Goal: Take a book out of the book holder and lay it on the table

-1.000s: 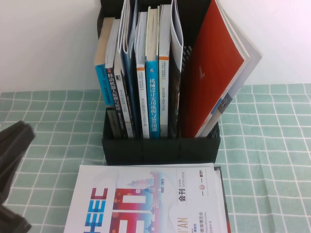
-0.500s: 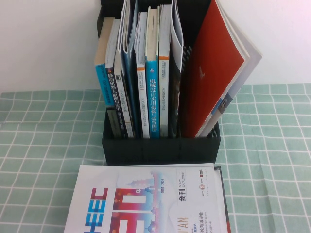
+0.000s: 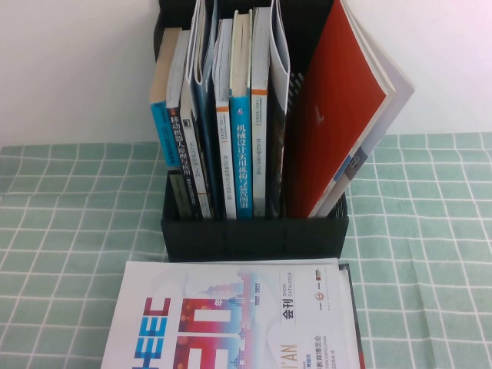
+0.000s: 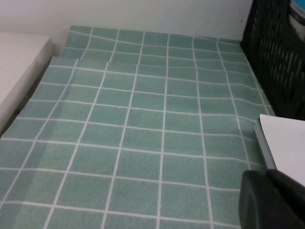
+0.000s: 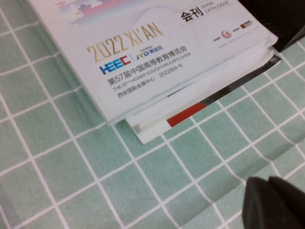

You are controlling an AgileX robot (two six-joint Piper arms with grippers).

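The book (image 3: 231,323), white with big blue and red letters and skyline art, lies flat on the green grid table (image 3: 69,231) just in front of the black book holder (image 3: 254,231). The right wrist view shows the book's corner (image 5: 143,47), and the left wrist view shows its white edge (image 4: 286,143) beside the holder's mesh side (image 4: 276,52). My left gripper (image 4: 274,200) hovers over the cloth to the left of the book, shut and empty. My right gripper (image 5: 274,202) hovers over the cloth by the book's corner, shut and empty. Neither gripper shows in the high view.
The holder holds several upright books, and a red-covered magazine (image 3: 338,115) leans out at its right. Other thin magazines (image 5: 190,112) lie under the book. A white ledge (image 4: 19,67) borders the cloth's left side. A white wall stands behind.
The left arm, seen at the high view's left edge a second ago, has drawn back out of that view. The book and the holder have not moved.
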